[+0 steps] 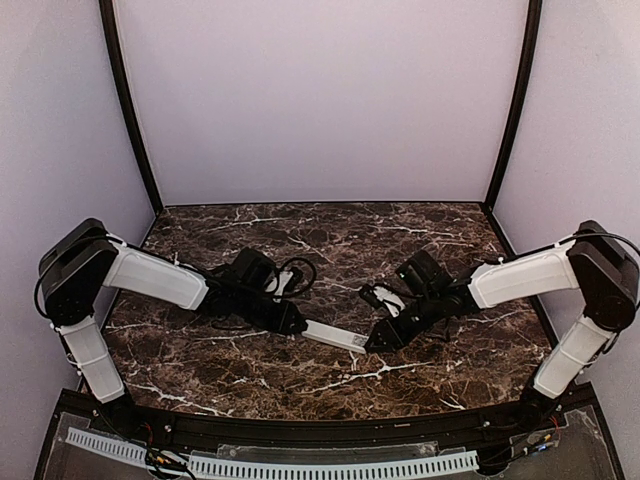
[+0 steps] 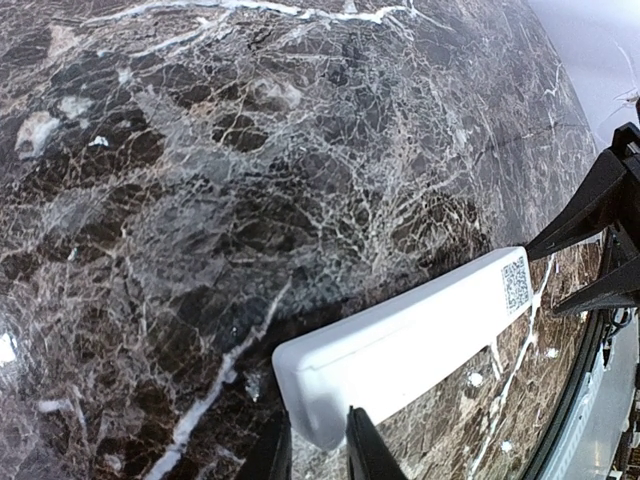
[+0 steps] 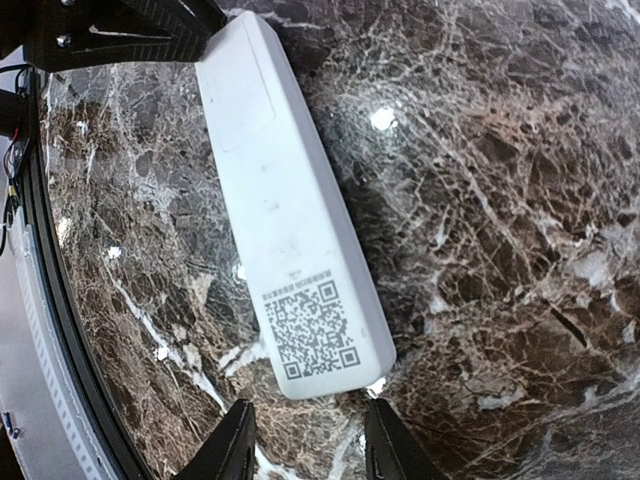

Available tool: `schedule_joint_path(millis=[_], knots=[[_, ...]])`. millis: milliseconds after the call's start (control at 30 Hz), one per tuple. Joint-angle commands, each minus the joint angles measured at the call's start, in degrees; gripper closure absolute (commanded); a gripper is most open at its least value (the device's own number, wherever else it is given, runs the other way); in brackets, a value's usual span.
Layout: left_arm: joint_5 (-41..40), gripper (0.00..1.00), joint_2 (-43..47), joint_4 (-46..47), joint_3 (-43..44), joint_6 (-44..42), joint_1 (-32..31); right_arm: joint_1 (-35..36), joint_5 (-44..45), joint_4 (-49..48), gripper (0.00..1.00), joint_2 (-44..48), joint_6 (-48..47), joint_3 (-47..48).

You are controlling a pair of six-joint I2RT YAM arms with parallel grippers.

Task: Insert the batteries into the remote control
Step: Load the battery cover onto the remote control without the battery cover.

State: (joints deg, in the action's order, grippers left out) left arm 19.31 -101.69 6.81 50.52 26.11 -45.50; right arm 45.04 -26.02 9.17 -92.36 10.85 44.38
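Note:
The remote control [image 1: 335, 337] is a slim white bar lying back-up on the marble table, between my two grippers. Its back carries a QR code [image 3: 310, 330] at the right end. My left gripper [image 2: 318, 450] is closing on the rounded left end of the remote [image 2: 420, 330], with a dark finger on each side of the corner. My right gripper [image 3: 310, 445] is open, its fingertips just short of the QR end of the remote [image 3: 285, 220] and a little wider than it. The batteries are out of view.
The black front rail [image 1: 320, 435] runs along the table's near edge, close below the remote. Pale walls close in the back and both sides. The right gripper's dark fingers [image 2: 600, 200] show past the remote's far end in the left wrist view.

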Motion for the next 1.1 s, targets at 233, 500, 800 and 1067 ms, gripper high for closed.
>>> schedule_joint_path(millis=[233, 500, 800, 1067], knots=[[2.77, 0.88, -0.96, 1.42, -1.24, -0.28, -0.09, -0.31, -2.02, -2.54, 0.68, -2.80, 0.97, -0.76], [4.70, 0.91, -1.46, 2.04, -2.21, 0.52, -0.68, -0.35, -3.27, -4.07, 0.71, -5.67, 0.35, 1.47], [6.67, 0.92, -1.11, 1.67, -2.92, 0.94, -1.69, -0.91, -2.28, -3.33, 0.70, -7.37, -1.67, 3.71], [7.15, 0.87, 2.21, 1.51, -4.12, 0.09, -1.70, -4.62, -1.12, -2.85, 0.63, -5.55, -3.07, 3.84]])
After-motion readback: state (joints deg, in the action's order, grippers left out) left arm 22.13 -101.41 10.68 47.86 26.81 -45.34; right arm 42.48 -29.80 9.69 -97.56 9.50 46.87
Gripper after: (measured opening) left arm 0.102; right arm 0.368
